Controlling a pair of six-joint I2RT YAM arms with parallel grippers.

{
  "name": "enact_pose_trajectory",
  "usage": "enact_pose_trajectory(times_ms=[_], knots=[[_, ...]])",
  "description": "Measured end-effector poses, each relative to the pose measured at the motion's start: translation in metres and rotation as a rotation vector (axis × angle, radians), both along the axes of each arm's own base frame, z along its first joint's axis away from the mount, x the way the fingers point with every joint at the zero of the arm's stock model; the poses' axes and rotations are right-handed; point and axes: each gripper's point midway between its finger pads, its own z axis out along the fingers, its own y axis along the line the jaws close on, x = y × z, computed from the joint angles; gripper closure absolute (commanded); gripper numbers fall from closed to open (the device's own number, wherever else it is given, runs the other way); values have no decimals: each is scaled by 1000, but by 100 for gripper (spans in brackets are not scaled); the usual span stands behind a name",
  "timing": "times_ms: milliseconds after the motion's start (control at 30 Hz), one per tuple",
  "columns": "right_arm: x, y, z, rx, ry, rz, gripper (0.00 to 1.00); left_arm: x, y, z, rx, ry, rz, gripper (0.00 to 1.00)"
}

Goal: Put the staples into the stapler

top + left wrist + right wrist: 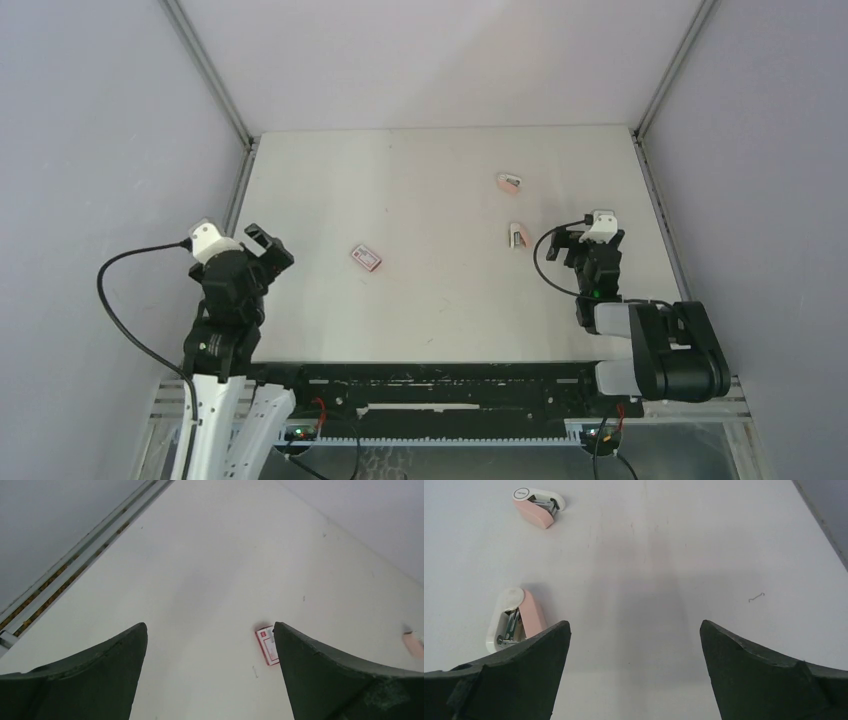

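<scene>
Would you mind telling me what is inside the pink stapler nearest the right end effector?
A metal mechanism shows between the white and pink shells of the nearer stapler. The shells cover the rest, so whether it is loaded cannot be told.

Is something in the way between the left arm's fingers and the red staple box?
No, nothing visible. Only bare table lies between the left arm's fingers, which are open, and the staple box, lying flat near the table's middle.
</scene>
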Motion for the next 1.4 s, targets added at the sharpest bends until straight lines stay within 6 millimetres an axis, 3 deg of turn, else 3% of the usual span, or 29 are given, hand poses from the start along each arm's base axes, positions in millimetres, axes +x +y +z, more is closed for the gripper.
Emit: enact_pose_trajectory(times_ms=[100, 167, 267, 333, 367, 433, 500, 667, 733, 933, 1233, 1400], knots=[[-3, 6, 5, -30, 5, 4, 0, -1, -1, -16, 7, 77, -7, 0], [-6, 21, 24, -48, -2, 10, 0, 1, -4, -27, -1, 130, -14, 0], [-3, 37, 90, 11, -94, 6, 0, 10, -10, -42, -15, 197, -44, 0], [-8, 34, 144, 100, -201, -28, 0, 19, -20, -57, -36, 263, -88, 0], [-13, 29, 160, 141, -245, -48, 0, 23, -27, -65, -53, 291, -121, 0], [-23, 19, 173, 202, -294, -73, 1, 35, -44, -82, -96, 326, -202, 0], [-26, 15, 161, 222, -262, -73, 2, 41, -65, -106, -145, 379, -288, 2], [-33, 18, 105, 234, -80, -63, 3, 46, -111, -161, -237, 583, -459, 4], [-36, 21, 97, 237, -54, -51, 4, 46, -124, -177, -245, 662, -495, 4], [-37, 28, 95, 247, -45, -12, 7, 66, -152, -193, -229, 764, -555, 4], [-38, 33, 99, 254, -52, 15, 10, 88, -162, -227, -194, 901, -575, 4], [-39, 36, 99, 255, -51, 35, 10, 106, -186, -232, -97, 942, -670, 6]])
